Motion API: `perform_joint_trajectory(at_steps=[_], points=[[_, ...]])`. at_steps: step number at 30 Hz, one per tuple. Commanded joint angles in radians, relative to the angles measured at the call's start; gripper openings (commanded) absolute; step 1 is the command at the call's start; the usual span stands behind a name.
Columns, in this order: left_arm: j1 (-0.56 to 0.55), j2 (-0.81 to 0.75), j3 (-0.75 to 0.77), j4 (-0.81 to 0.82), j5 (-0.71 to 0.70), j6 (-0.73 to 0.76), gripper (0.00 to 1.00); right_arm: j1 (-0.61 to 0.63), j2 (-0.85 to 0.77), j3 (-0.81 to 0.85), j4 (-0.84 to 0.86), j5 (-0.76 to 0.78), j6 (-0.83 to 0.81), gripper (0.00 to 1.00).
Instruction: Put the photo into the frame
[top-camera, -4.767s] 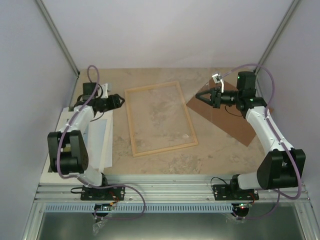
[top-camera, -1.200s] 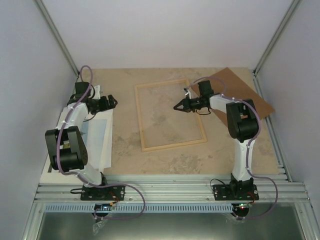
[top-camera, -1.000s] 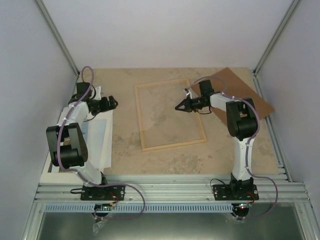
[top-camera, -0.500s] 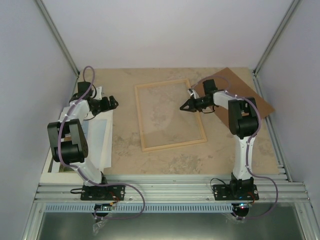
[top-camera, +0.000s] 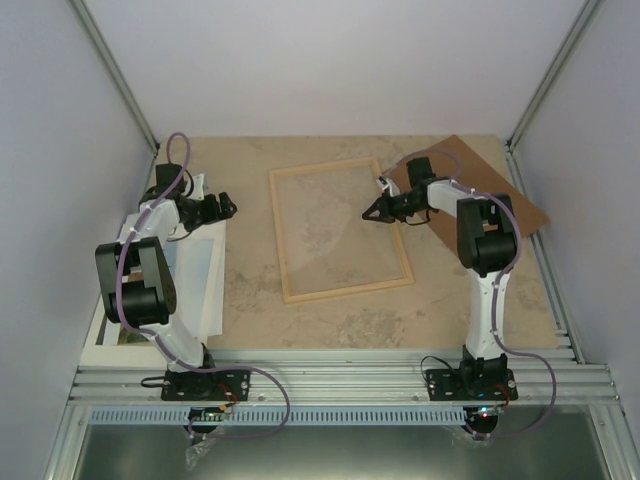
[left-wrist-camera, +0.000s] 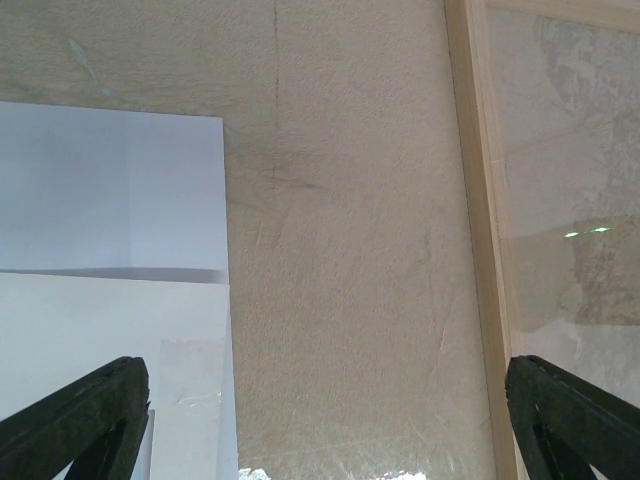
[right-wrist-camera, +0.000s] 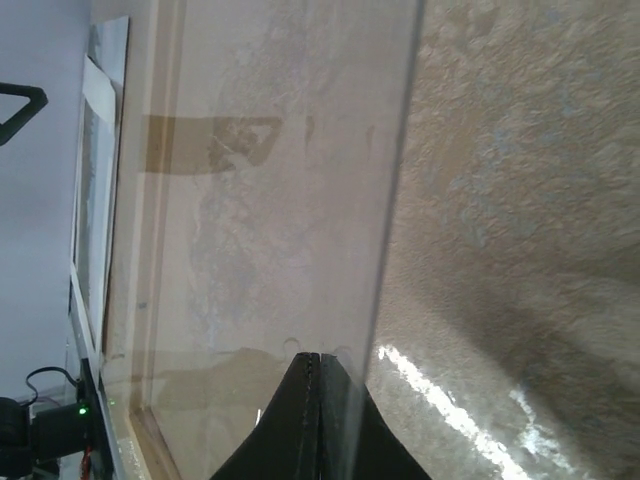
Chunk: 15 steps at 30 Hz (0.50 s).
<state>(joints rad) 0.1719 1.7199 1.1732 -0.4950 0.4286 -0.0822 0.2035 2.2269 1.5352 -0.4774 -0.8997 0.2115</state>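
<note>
Desk (top-camera: 340, 320) carries the frame (top-camera: 349, 289) at centre of the top view with a clear pane in it, the photo (top-camera: 200, 285) flat at left centre near it, white from above, and the brown backing board (top-camera: 500, 190) at upper right. Left tool (top-camera: 225, 207) hovers wide open by the photo's right edge; right tool (top-camera: 368, 214) is closed on the clear pane's edge, tip at the frame's right rail. Step judged: photo pick-up, not yet begun; next calls for the left tool to lower and catch that thin edge without creasing

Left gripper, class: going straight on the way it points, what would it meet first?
Most likely the bare beige marbled table top, between the stacked white sheets and the pale wooden frame; depth is unclear.
</note>
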Motion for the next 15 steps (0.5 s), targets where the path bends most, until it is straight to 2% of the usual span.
perform_joint_trajectory(at_steps=[1, 15], points=[[-0.003, 0.008, 0.020, -0.001, 0.007, 0.007, 0.99, -0.006, 0.031, 0.029, -0.027, 0.034, -0.031, 0.01], [-0.002, 0.013, 0.019, 0.003, 0.009, 0.004, 0.99, -0.010, 0.042, 0.038, -0.047, 0.081, -0.050, 0.00]])
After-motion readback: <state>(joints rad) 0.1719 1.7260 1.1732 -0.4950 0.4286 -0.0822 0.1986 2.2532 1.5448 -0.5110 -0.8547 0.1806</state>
